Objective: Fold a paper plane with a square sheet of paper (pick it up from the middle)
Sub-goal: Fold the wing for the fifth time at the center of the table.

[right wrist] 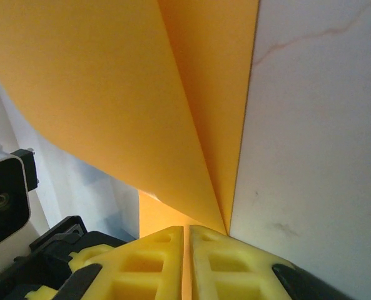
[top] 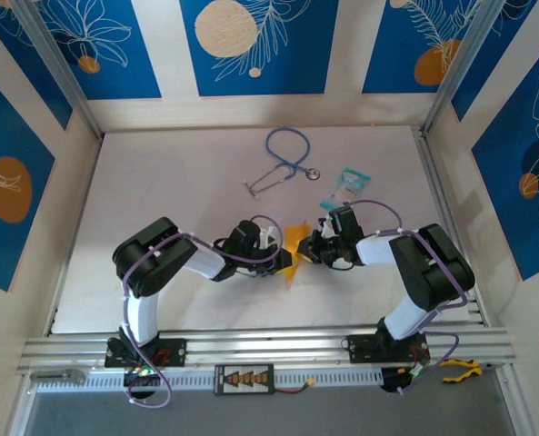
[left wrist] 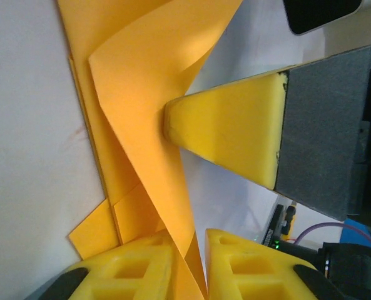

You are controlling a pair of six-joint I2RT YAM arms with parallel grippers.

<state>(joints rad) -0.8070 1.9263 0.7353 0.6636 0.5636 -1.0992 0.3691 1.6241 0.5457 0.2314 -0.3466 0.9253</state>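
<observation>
1. Pinching the part-folded square sheet of paper (top: 290, 247), the right claw (right wrist: 186, 232) is closed on it, between the tabletop (top: 160, 182) centre and near edge.
2. Left claw (left wrist: 190, 240): narrowly parted around the opposite side; crease runs near-to-far.

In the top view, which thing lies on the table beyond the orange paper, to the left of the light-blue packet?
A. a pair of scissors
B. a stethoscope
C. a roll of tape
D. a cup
B: a stethoscope with blue tubing lies left of the packet, farther from the arm bases than the paper.
</observation>
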